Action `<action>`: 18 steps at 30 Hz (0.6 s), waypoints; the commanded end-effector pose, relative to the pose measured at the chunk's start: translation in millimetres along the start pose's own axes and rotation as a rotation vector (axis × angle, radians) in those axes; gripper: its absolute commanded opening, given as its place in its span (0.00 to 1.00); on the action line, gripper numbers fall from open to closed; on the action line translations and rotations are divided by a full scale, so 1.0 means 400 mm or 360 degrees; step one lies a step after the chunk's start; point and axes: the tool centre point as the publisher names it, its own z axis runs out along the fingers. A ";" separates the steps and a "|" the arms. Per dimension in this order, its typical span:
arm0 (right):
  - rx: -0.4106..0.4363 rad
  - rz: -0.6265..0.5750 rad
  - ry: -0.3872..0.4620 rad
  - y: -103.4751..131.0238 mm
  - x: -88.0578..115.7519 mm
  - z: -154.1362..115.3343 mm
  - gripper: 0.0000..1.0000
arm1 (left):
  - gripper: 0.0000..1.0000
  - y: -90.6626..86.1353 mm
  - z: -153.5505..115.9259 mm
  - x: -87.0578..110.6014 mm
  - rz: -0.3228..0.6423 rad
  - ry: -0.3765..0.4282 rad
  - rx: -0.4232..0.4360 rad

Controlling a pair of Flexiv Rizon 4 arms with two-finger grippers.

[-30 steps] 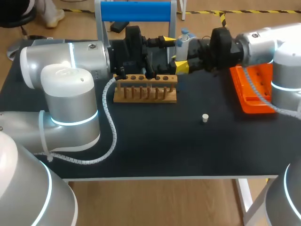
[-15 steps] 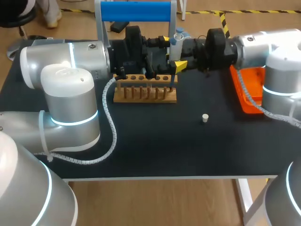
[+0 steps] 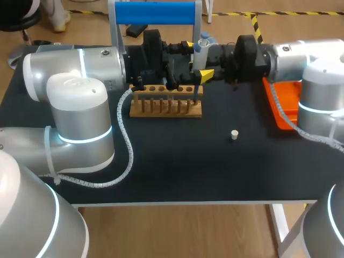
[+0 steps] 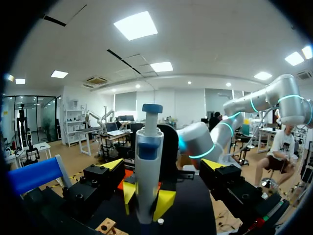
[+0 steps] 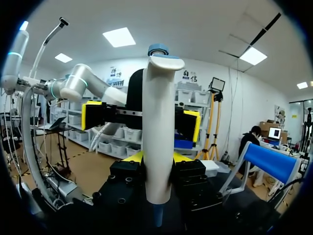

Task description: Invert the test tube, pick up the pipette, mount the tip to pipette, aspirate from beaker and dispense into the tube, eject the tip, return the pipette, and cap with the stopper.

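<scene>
table black | left arm far left, left gripper spread wide, holding nothing | right arm far right, right gripper clamped on upright pipette, tip over rack right end; tube there probably, can't confirm | orange tray right | stopper loose, near-right of rack

Left tool spread wide, level, head-on to right tool, clamped tight and likewise level.
</scene>
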 end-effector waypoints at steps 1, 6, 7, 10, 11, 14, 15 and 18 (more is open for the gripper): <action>-0.0004 -0.0002 -0.0011 -0.002 0.003 0.004 0.00 | 0.95 0.005 0.002 0.003 0.0003 -0.0008 0.0012; -0.0008 0.0001 -0.0013 -0.003 0.002 0.006 0.00 | 0.00 0.005 0.002 0.003 0.0003 -0.0008 0.0012; -0.0010 0.0001 -0.0014 -0.003 0.002 0.006 0.00 | 0.00 0.005 0.002 0.003 0.0003 -0.0008 0.0012; -0.0012 0.0000 -0.0017 -0.003 0.001 0.007 0.00 | 0.00 0.005 0.002 0.003 0.0003 -0.0008 0.0012; -0.0012 -0.0001 -0.0018 -0.003 0.001 0.007 0.00 | 0.00 0.005 0.002 0.003 0.0003 -0.0008 0.0012; -0.0015 0.0000 -0.0015 -0.002 0.001 0.008 0.00 | 0.00 0.005 0.002 0.003 0.0003 -0.0008 0.0012; -0.0015 0.0000 -0.0014 -0.002 0.001 0.009 0.00 | 0.00 0.005 0.002 0.003 0.0003 -0.0008 0.0012; -0.0012 -0.0001 -0.0012 -0.002 0.000 0.009 0.00 | 0.00 0.005 0.002 0.003 0.0003 -0.0008 0.0012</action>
